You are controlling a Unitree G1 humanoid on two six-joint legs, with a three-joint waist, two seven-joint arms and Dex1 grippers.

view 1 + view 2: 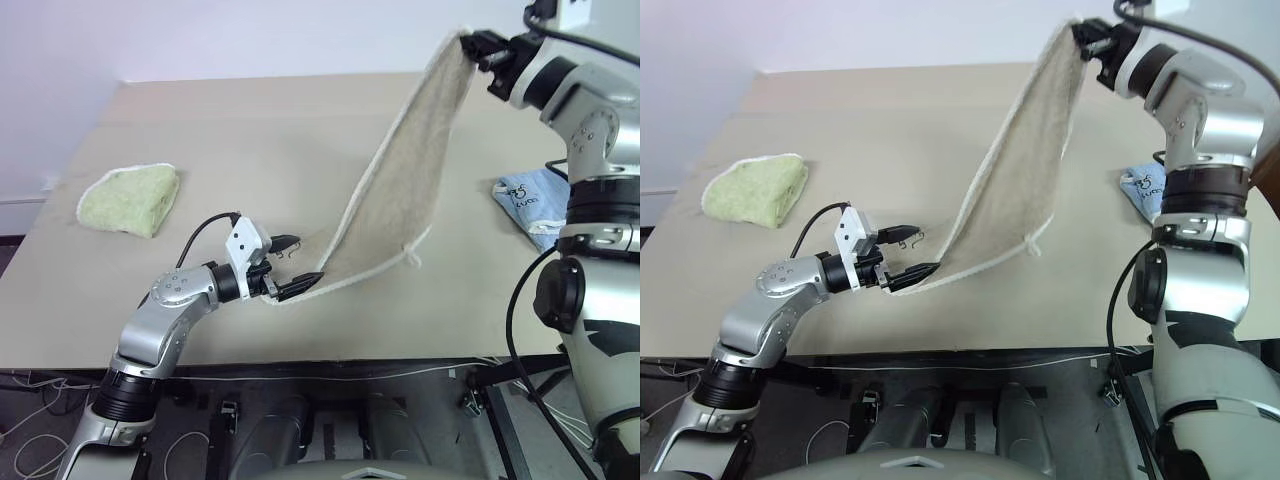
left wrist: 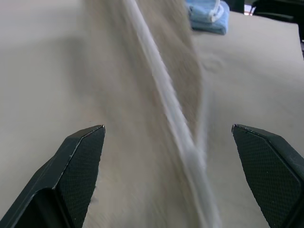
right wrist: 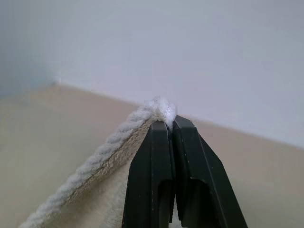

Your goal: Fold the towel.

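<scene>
Left gripper [image 1: 290, 266] sits low over the counter [image 1: 250, 150], jaws wide, around the towel's [image 1: 405, 185] bottom edge (whether it touches is unclear). From there the towel rises slanting to the right gripper [image 1: 470, 42], clamped tight on its top corner. Farther left lies a green cloth [image 1: 132, 198]; right, a blue one [image 1: 530, 205].

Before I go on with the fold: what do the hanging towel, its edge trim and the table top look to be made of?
Towel: beige looped terry cloth by its nubby, matte face; soft, since it drapes limp from the right claw. Edge trim: white twisted cord or stitched binding, with rope-like strands showing. Table top: smooth, matte tan sheet, perhaps board or laminate; I can't tell which.
</scene>
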